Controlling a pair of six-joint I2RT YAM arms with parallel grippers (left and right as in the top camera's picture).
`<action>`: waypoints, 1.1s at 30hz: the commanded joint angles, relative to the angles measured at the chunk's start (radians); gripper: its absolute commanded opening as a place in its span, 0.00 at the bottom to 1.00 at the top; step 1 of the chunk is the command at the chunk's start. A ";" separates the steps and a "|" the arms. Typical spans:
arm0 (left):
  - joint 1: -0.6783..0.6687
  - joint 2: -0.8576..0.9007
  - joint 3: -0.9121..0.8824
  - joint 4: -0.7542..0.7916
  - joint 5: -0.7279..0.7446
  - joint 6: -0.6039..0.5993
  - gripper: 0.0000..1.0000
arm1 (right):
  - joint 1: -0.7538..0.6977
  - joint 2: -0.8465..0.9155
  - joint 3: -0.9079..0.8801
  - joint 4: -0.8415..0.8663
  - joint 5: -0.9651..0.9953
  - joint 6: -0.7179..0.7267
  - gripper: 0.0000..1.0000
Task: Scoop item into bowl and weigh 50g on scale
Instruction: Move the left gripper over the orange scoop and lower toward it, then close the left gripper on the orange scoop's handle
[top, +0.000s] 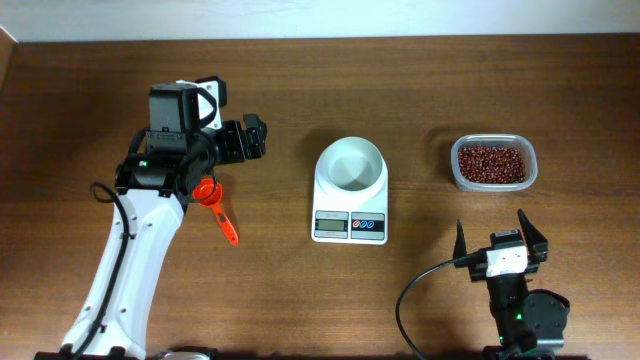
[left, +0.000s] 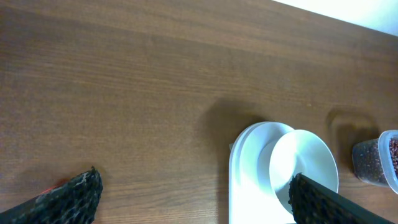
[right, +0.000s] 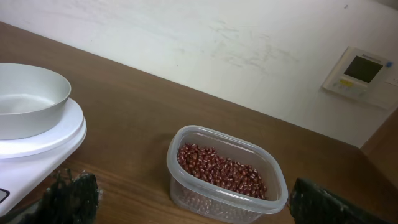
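Note:
The white bowl (top: 350, 163) sits empty on the white scale (top: 349, 226) at mid-table. The reddish-brown beans (top: 491, 162) fill a clear plastic container (top: 530, 172) to its right. My left gripper (top: 262, 138) hovers open left of the scale, with nothing between its fingers. In the left wrist view the left gripper (left: 194, 180) spans bare wood, with the bowl (left: 305, 162) behind its right fingertip. My right gripper (top: 492, 232) stands open near the front edge, below the container. The right wrist view shows the right gripper (right: 186, 186) facing the beans (right: 217, 168), empty.
An orange measuring scoop (top: 218, 205) lies on the table beside my left arm, handle towards the front. A black cable (top: 420, 300) loops by the right arm's base. A wall (right: 249, 50) with a small panel stands behind the table.

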 joint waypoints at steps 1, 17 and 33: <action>0.002 0.002 0.016 -0.016 -0.014 -0.014 0.99 | 0.006 -0.003 -0.005 -0.005 0.008 0.007 0.99; 0.001 0.003 -0.053 -0.399 -0.240 -0.228 0.64 | 0.006 -0.003 -0.005 -0.005 0.008 0.007 0.99; 0.002 0.013 -0.447 0.038 -0.446 -0.334 0.56 | 0.006 -0.003 -0.005 -0.005 0.008 0.007 0.99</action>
